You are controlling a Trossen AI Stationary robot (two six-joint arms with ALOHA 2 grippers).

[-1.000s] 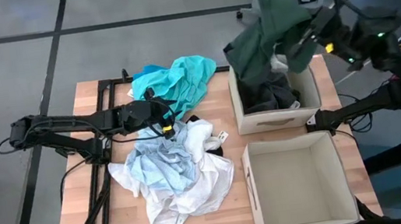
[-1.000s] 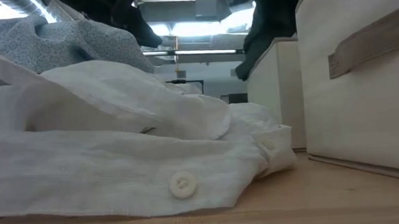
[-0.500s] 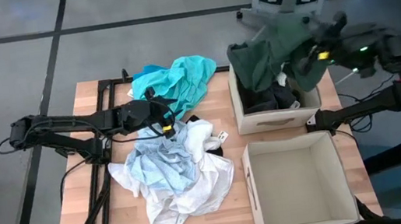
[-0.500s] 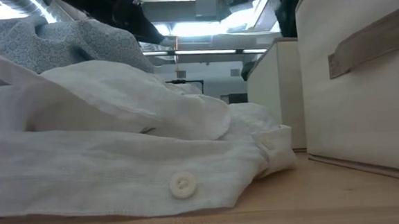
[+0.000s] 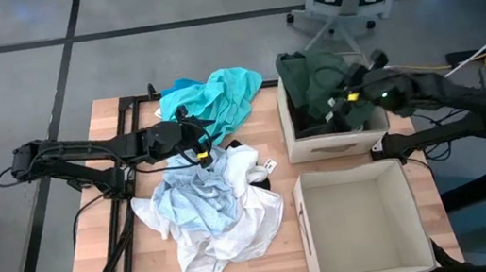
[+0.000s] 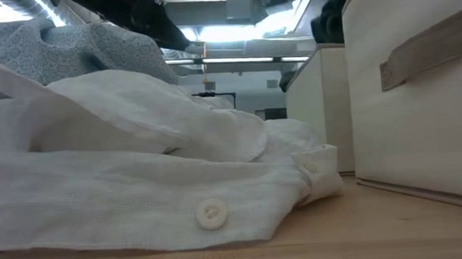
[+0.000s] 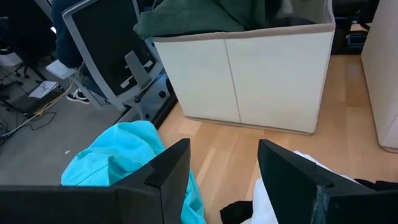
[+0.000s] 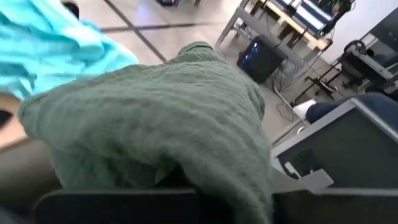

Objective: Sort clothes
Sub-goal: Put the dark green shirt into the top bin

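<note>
From above, the right gripper (image 5: 349,100) sits low over the far beige square fabric box (image 5: 334,140) at upper right, jaws closed on the dark green knitted garment (image 5: 311,80) heaped inside it. The left gripper (image 5: 198,152), jaws apart and empty, hangs mid-frame between the teal cloth (image 5: 218,96) and the pale blue and white shirts (image 5: 210,207). At table level, a white buttoned shirt (image 6: 138,191) fills the lower left. The left wrist view shows the teal cloth lower left; the right wrist view is filled by green knit.
</note>
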